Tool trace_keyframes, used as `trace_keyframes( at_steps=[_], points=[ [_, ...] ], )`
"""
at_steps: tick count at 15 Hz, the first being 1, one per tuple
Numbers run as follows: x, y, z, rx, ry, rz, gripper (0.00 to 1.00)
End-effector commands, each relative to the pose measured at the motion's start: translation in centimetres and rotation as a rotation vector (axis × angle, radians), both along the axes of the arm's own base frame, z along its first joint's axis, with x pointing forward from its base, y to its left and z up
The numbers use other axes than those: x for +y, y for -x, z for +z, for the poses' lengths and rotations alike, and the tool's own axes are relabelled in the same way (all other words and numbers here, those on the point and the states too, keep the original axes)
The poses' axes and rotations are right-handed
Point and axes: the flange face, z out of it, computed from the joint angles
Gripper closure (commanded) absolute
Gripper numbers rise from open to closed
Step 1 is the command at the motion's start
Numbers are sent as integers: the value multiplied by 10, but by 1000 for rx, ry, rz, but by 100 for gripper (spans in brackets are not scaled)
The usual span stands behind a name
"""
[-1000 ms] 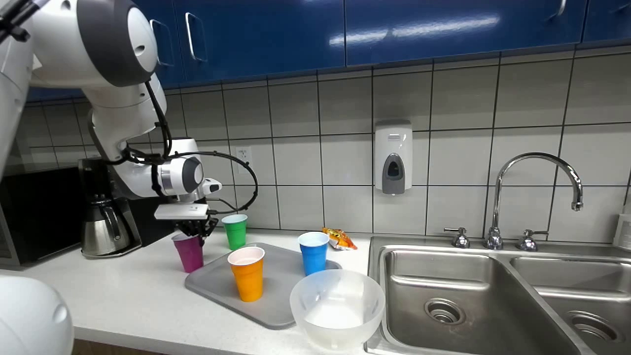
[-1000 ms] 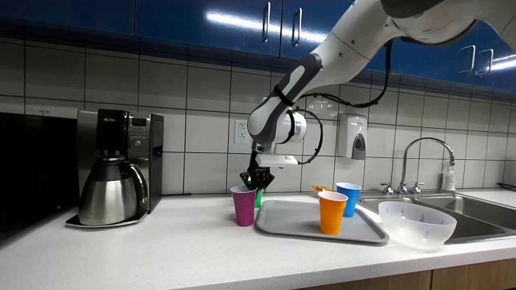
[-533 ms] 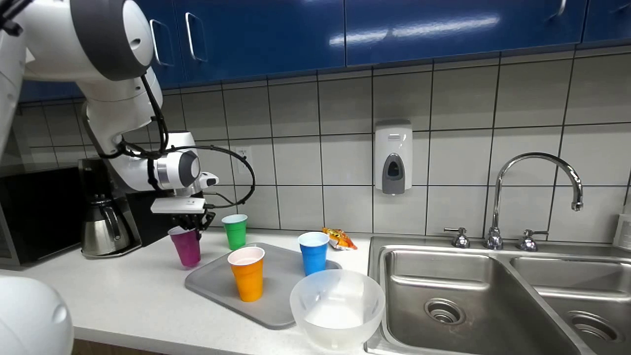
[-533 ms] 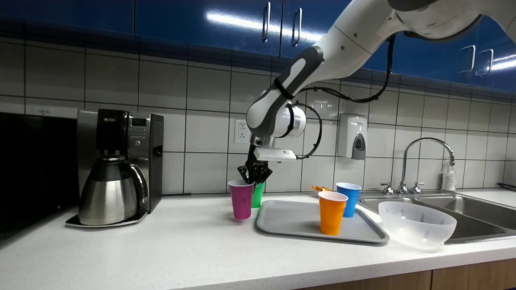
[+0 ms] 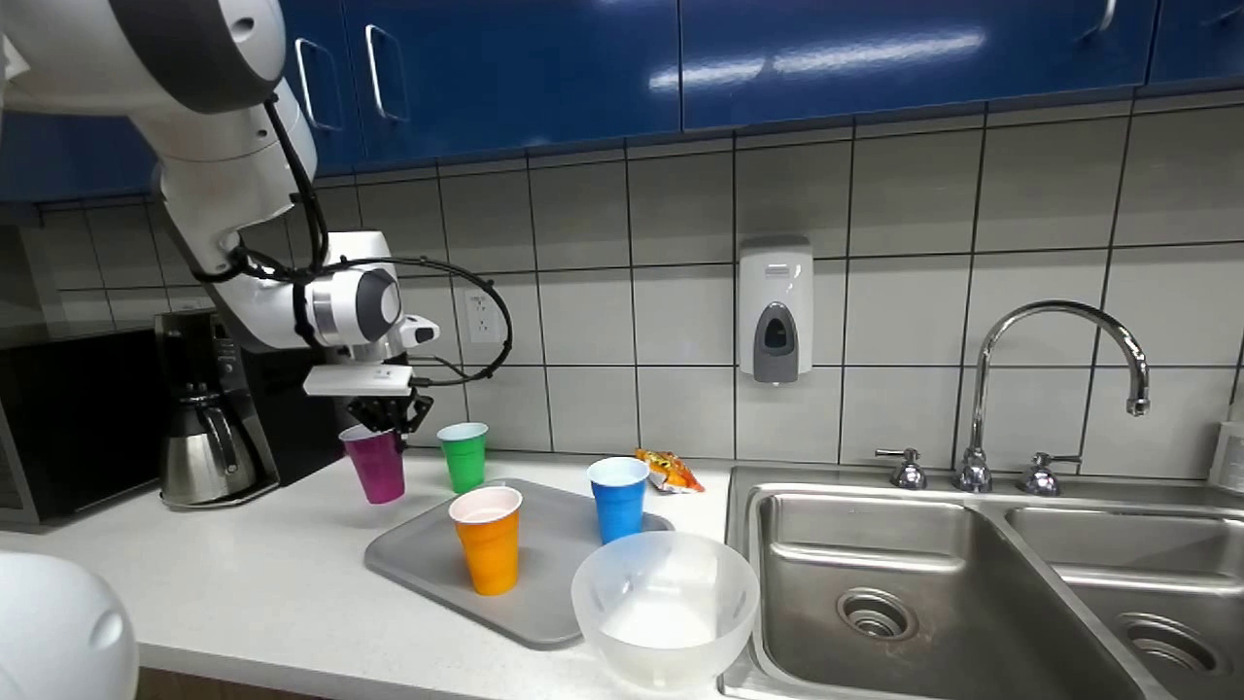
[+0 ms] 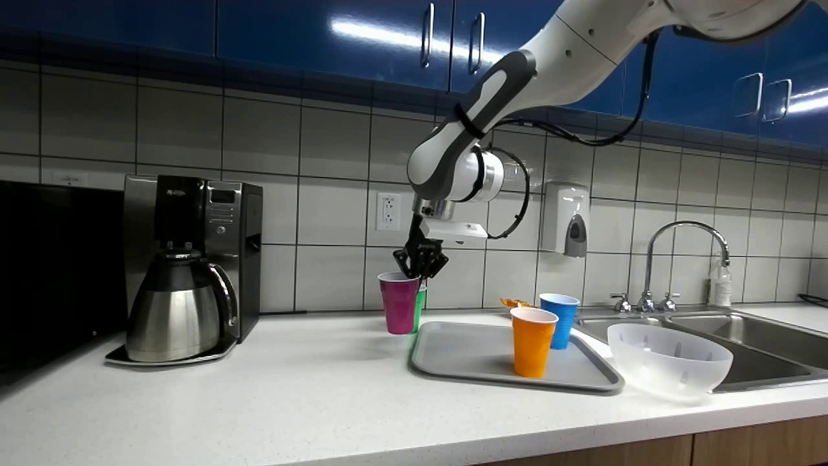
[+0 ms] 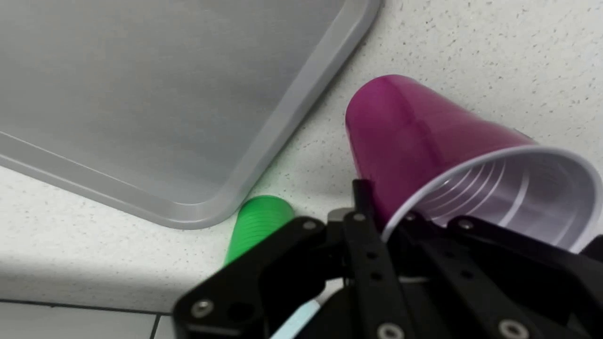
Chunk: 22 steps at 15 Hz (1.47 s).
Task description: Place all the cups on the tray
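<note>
My gripper [image 7: 382, 219] is shut on the wall of the purple cup [image 7: 400, 127], one finger outside and one inside the rim. In both exterior views the gripper [image 5: 397, 433] [image 6: 420, 275] holds the purple cup [image 5: 377, 473] [image 6: 397, 307] slightly tilted above the counter, left of the tray [image 5: 544, 583] [image 6: 466, 375]. The green cup [image 5: 465, 459] stands on the counter behind the tray's corner; it is partly hidden by the purple cup in an exterior view [image 6: 420, 310]. The orange cup [image 5: 489, 549] [image 6: 532, 346] and blue cup [image 5: 619, 506] [image 6: 563, 321] stand upright on the tray.
A translucent white bowl [image 5: 666, 612] stands between the tray and the steel sink [image 5: 875, 544]. An orange snack packet [image 5: 671, 472] lies by the wall. A coffee maker [image 6: 187, 272] and a black appliance [image 6: 58, 278] are at the left. The tiled wall runs close behind.
The purple cup has risen off the counter in the gripper and shifted slightly right in the last half second. The arm rose with it. The other cups and the tray have not moved.
</note>
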Motion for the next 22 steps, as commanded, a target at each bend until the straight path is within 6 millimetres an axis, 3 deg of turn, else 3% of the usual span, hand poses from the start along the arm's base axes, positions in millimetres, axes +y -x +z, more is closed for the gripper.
trace_keyframes(
  at_steps=[1, 9, 22],
  points=[
    [-26, 15, 6, 42, 14, 1, 99],
    [-62, 27, -24, 104, 61, -33, 99],
    [-72, 34, -37, 134, 73, -45, 99]
  ],
)
